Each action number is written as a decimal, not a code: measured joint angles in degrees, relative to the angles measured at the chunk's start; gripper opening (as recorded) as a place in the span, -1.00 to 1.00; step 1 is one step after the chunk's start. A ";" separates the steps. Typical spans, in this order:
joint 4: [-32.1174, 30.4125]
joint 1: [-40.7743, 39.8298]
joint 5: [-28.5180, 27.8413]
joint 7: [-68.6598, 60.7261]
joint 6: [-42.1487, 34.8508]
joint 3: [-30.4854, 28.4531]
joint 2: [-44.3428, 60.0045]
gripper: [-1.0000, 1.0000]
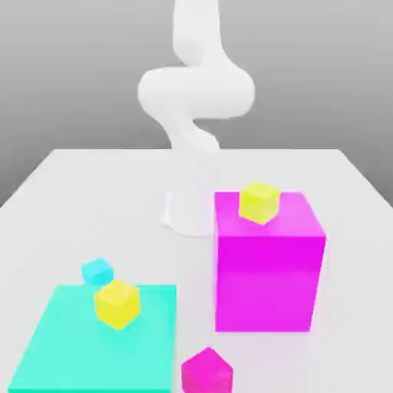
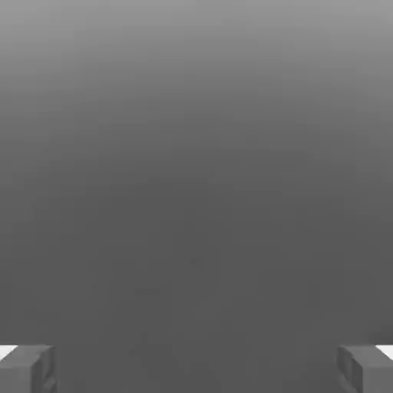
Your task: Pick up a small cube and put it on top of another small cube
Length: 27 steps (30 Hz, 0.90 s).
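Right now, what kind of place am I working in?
Likely a simulated tabletop test scene: a plain white table against grey, holding flat-coloured blocks like the large magenta block, a cyan mat and the small magenta cube.

Small cube (image 1: 206, 372) magenta; big block (image 1: 268, 265) magenta; mat (image 1: 96, 338) cyan; arm (image 1: 196, 92) white.

Big magenta block (image 1: 269, 265) approx centre-right of white table (image 1: 77, 184). Flat cyan slab (image 1: 84, 345) at 7 o'clock, w/ yellow cube (image 1: 117, 304) resting on it. Small cyan cube (image 1: 97, 270) just off slab's far edge, at approx 11 o'clock of that yellow cube.
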 joint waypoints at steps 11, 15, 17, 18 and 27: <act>-0.85 13.01 6.89 -27.01 2.39 -11.76 12.91 0.00; -1.15 17.04 10.00 -37.16 3.22 -15.52 17.61 0.00; -1.30 18.89 11.67 -42.31 3.61 -17.25 19.99 0.00; -1.37 19.69 12.57 -44.92 3.81 -17.99 21.20 0.00; -1.94 25.82 20.50 -68.39 5.33 -23.52 32.23 0.00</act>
